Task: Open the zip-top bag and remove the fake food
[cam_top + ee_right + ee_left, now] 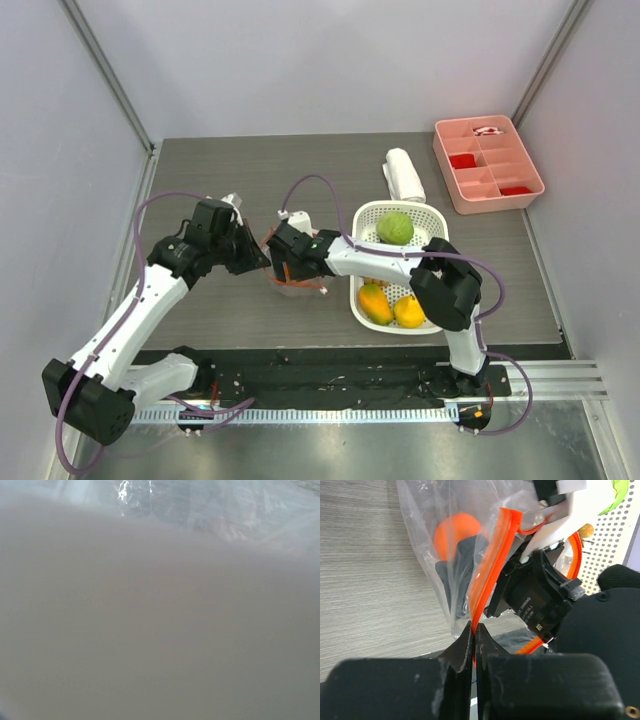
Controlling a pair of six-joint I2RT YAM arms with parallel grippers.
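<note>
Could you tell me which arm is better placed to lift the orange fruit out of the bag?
Right. The right gripper reaches inside the zip-top bag, next to the orange fruit, while the left gripper is shut on the zip strip, holding the mouth up.

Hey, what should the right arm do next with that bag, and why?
Probably ease the right fingers around the orange fruit and close on it. The left fingers pinch the zip-top bag by its orange strip, holding the mouth open, and the right fingers sit inside beside that fruit.
</note>
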